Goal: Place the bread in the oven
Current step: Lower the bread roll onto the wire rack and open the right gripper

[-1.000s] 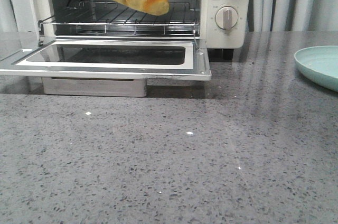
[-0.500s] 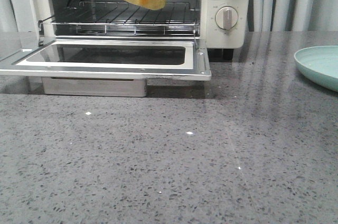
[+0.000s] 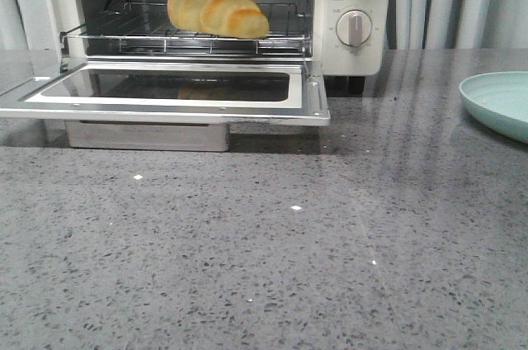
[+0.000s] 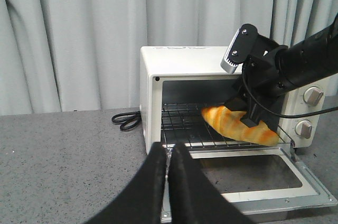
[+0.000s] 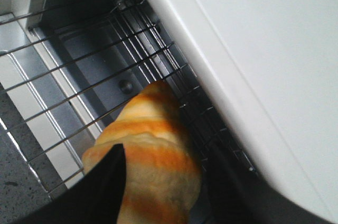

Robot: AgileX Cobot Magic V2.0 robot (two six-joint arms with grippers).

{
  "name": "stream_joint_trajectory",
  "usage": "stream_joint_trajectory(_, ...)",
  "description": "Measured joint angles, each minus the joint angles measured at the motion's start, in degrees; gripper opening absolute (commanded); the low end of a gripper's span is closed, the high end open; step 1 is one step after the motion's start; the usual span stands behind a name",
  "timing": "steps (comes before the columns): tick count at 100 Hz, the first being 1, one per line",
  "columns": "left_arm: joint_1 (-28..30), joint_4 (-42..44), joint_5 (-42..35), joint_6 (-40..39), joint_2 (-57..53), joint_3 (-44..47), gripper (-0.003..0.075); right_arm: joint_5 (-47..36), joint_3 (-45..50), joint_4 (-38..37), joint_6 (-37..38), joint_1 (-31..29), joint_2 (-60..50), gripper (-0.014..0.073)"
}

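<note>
Right claw (image 5: 158,192) is hovering with its jaws spread to either side of the bread (image 3: 217,7), and from the right wrist view I cannot tell whether the fingers are touching the crust or just clear of it. Going big to small now: the grey speckled surface (image 3: 272,251) is carrying the oven (image 3: 351,61), whose door (image 3: 165,92) is lying folded flat toward us. Inside, the wire rack (image 3: 186,36) is bearing the bread near its front edge, the roll's pointed end aiming toward the knob (image 3: 354,27) side. Off to the right, a pale green plate (image 3: 499,102) is sitting well apart from the action. Left claw (image 4: 168,182) is hanging back in front of the oven with its fingers pressed together, gripping nothing.

Danger from here, as I judge it: the bread is sitting close to the rack's front bar, so a finger dragging on the crust as the arm pulls out could be rolling it forward onto the door. The right arm is also running just beneath the oven's top edge, so a steep lift could be knocking it against the casing.
</note>
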Motion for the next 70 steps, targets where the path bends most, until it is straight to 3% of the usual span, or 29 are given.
stream_joint_trajectory(35,0.0,0.0,0.6,0.0,-0.7,0.0,-0.0022,1.0,0.0,-0.1,0.0,0.2,0.0,0.0318)
stream_joint_trajectory(70,0.0,0.0,3.5,0.0,-11.6,-0.2,-0.0022,6.9,-2.2,-0.1,0.0,4.1,0.0,0.0318)
